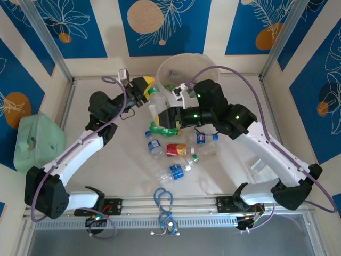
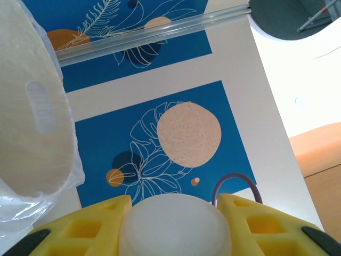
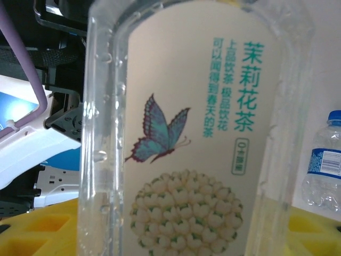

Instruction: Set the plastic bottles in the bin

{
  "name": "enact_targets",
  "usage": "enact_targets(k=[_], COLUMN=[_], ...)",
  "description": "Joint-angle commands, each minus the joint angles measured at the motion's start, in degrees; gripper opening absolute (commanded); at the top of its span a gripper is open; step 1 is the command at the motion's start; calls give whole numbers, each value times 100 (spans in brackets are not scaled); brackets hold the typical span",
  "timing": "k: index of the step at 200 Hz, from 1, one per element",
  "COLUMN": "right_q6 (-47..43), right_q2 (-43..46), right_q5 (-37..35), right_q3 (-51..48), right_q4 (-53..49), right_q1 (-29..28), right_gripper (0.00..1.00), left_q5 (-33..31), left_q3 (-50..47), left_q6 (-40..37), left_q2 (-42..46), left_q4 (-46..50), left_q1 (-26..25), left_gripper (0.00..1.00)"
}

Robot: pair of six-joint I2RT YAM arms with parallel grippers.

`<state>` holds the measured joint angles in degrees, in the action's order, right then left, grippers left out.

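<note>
A tall clear bottle (image 1: 157, 105) with a beige butterfly label (image 3: 197, 133) is held up off the table between both arms, in front of the bin (image 1: 187, 65). My left gripper (image 1: 144, 91) (image 2: 175, 201) is shut on its white cap (image 2: 175, 224). The right gripper (image 1: 170, 117) (image 3: 181, 232) is shut on the bottle's body, with yellow pads on both sides. Below them lie a green bottle (image 1: 163, 128), a red-labelled bottle (image 1: 178, 149) and blue-labelled bottles (image 1: 154, 145) (image 1: 204, 137) (image 1: 173, 172) (image 3: 324, 169). The bin's lined wall (image 2: 32, 106) stands close on the right of my left gripper.
A mint-green box (image 1: 37, 140) sits at the left wall. A blue cable loop (image 1: 163, 198) lies at the near rail. Crumpled clear plastic (image 1: 261, 165) lies beside the right arm. Purple cables (image 1: 250, 85) arc over both arms.
</note>
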<state>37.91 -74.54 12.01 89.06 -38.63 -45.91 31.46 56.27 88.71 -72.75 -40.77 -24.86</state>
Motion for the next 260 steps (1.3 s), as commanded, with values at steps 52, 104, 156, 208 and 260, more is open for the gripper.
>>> enact_targets(k=[52, 104, 156, 208, 260], right_q6=[-287, -413, -513, -600, -592], right_q2=[-754, -2046, -2868, -3153, -3116], right_q5=[-1579, -2204, -2920, -3121, -3266], right_q3=[1914, 3691, 4313, 4300, 4333], right_q4=[-1557, -2815, -3308, -3357, -3503], right_q1=[327, 1039, 1455, 1665, 1656], right_gripper=[60, 60, 61, 67, 84], left_q5=[-51, -400, -416, -747, -974], left_q3=[935, 959, 508, 158, 36], left_q6=[-2087, -2873, -2686, -2828, -3184], left_q2=[679, 1196, 1236, 1248, 1219], left_q4=[2708, 3956, 4185, 5013, 5926], left_q1=[182, 478, 493, 480, 429], left_gripper=[100, 97, 86, 80, 80])
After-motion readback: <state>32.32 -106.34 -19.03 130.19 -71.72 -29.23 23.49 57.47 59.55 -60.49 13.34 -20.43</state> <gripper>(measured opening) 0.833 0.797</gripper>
